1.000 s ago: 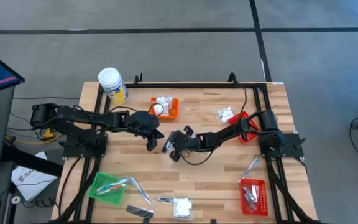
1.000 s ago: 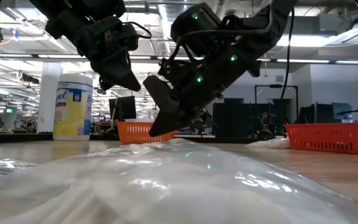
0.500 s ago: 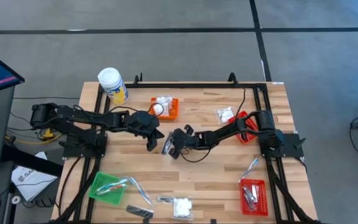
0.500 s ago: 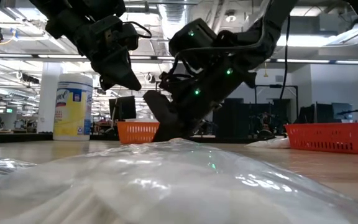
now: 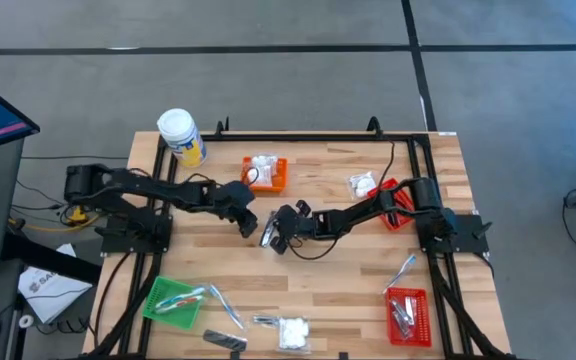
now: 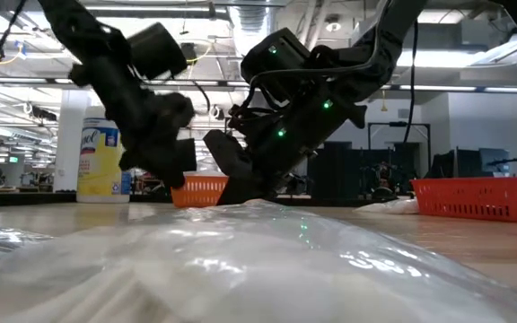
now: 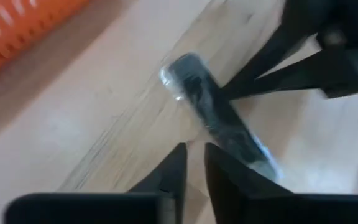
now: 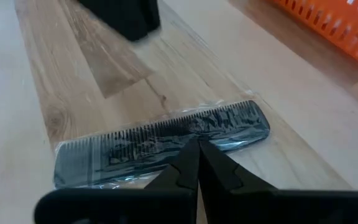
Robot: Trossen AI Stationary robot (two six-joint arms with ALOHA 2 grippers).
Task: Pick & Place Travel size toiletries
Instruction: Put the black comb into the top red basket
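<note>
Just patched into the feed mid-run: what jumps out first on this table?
Both grippers meet at the table's middle over a clear-wrapped black comb lying on the wood: the right gripper is shut with its tips at the comb, and the left gripper is close beside it. Behind them sits the orange basket with white packets; the yellow-labelled jar stands at the far left corner.

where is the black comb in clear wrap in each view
High view: the black comb in its clear wrapper lies mid-table between the left gripper and the right gripper.
Low view: not distinguishable; the grippers meet low at centre.
Left wrist view: centre, running diagonally.
Right wrist view: centre, lying flat on the wood, at the shut right fingertips.
Shared landmark: the orange mesh basket, beyond the comb.
</note>
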